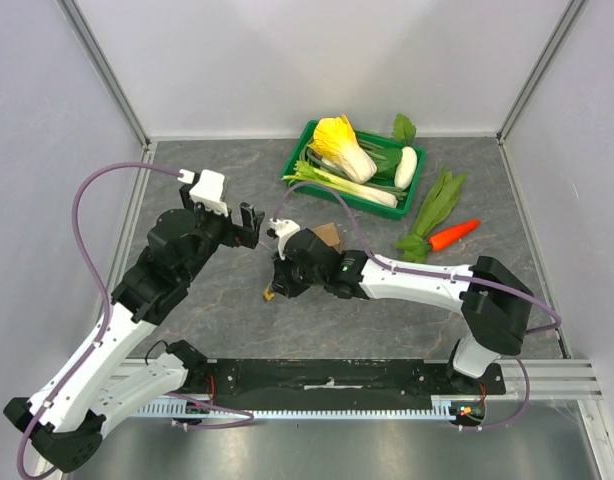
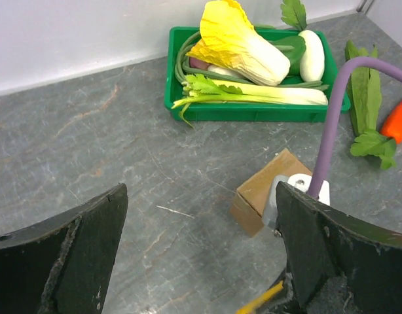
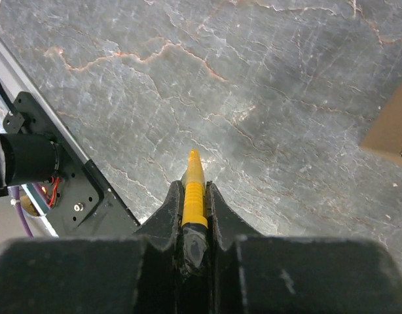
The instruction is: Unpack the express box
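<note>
The express box [image 1: 328,235], small brown cardboard, lies on the grey table behind my right wrist, which hides part of it. In the left wrist view the express box [image 2: 266,190] sits just beyond the right finger [image 2: 332,248]. A corner of it shows in the right wrist view [image 3: 392,127]. My right gripper [image 1: 274,290] is shut on a yellow pen-like cutter [image 3: 193,186] that points down at the table, in front of the box. The cutter's tip also shows in the left wrist view [image 2: 260,302]. My left gripper [image 1: 249,225] is open and empty, left of the box.
A green crate [image 1: 355,165] with cabbage, leek and other vegetables stands at the back. Leafy greens [image 1: 432,210] and a carrot [image 1: 454,234] lie to its right. A purple cable [image 2: 335,111] arches over the box. The black base rail [image 1: 327,378] runs along the near edge.
</note>
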`<state>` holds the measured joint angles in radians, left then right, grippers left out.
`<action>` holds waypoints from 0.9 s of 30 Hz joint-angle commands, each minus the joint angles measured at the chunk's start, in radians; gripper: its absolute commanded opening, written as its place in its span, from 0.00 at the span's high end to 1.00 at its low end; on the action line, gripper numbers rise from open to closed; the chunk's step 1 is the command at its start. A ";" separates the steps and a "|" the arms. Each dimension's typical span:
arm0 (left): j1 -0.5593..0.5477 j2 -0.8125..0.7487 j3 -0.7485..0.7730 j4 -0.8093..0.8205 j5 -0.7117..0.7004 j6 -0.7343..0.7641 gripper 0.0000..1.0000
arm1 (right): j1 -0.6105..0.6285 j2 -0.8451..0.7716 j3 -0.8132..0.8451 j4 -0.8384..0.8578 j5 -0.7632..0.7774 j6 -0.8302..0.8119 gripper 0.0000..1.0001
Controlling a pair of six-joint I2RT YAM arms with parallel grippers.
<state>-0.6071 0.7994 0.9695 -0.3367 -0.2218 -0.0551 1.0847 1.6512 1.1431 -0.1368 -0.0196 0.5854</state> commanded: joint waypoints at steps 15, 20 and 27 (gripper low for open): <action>0.001 -0.014 0.017 -0.154 0.165 -0.215 0.00 | 0.037 -0.134 -0.273 -0.011 0.144 0.247 0.77; 0.001 -0.003 0.023 -0.174 0.209 -0.200 0.00 | 0.037 -0.223 -0.330 -0.033 0.257 0.297 0.35; 0.001 0.018 0.034 -0.209 0.251 -0.216 0.00 | 0.035 -0.338 -0.289 -0.210 0.403 0.301 0.13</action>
<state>-0.6067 0.8101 0.9714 -0.5308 -0.0231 -0.2302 1.1202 1.3975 0.8104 -0.2340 0.2443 0.8658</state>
